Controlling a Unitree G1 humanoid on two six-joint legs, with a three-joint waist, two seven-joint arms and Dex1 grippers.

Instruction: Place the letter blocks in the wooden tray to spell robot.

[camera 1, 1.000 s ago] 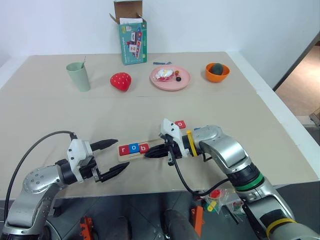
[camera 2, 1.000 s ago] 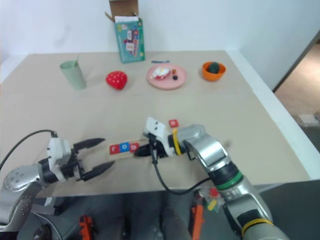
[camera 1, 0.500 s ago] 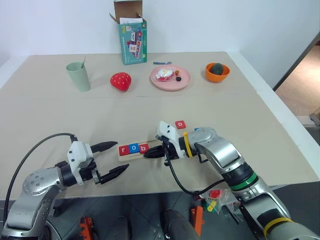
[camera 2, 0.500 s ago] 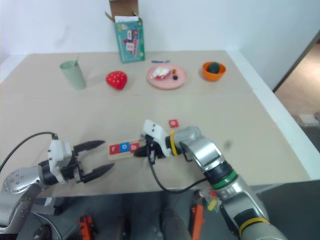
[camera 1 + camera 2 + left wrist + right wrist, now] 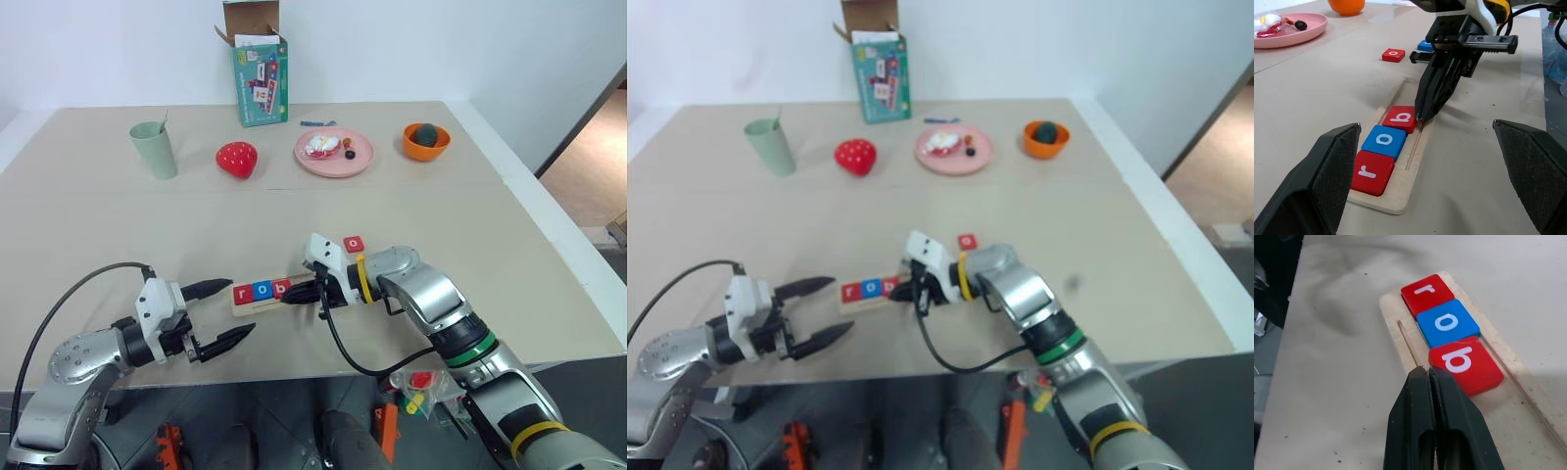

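Sitting at three out of five right now: the wooden tray (image 5: 257,301) near the front edge of the table (image 5: 118,245) already has the red r (image 5: 1373,171), the blue o (image 5: 1384,141) and the red b (image 5: 1399,118) lined up touching each other from its left end, so "rob" is done and the right half of the tray is bare wood. What's left is the second o and the t, I reckon. The red o tile (image 5: 354,244) lies loose on the table just behind my right wrist, and a blue tile (image 5: 1426,46) sits right beside it; I can't read its letter, but I'd guess that's the t. My right gripper (image 5: 1428,373) is pinched fully shut with nothing in it, tips down at the tray's near rail right beside the b, looks like I'm nudging or squaring that tile rather than carrying anything. My left gripper (image 5: 218,312) is spread wide, empty, parked just off the tray's left end and close to the table's front edge. Room-wise, the tray is pretty close to that front edge, so not much slack on the near side. The middle of the table is wide open, and the green cup (image 5: 155,149), strawberry toy (image 5: 236,159), pink plate (image 5: 334,153), orange bowl (image 5: 426,141) and box (image 5: 259,72) are all well away along the back edge.
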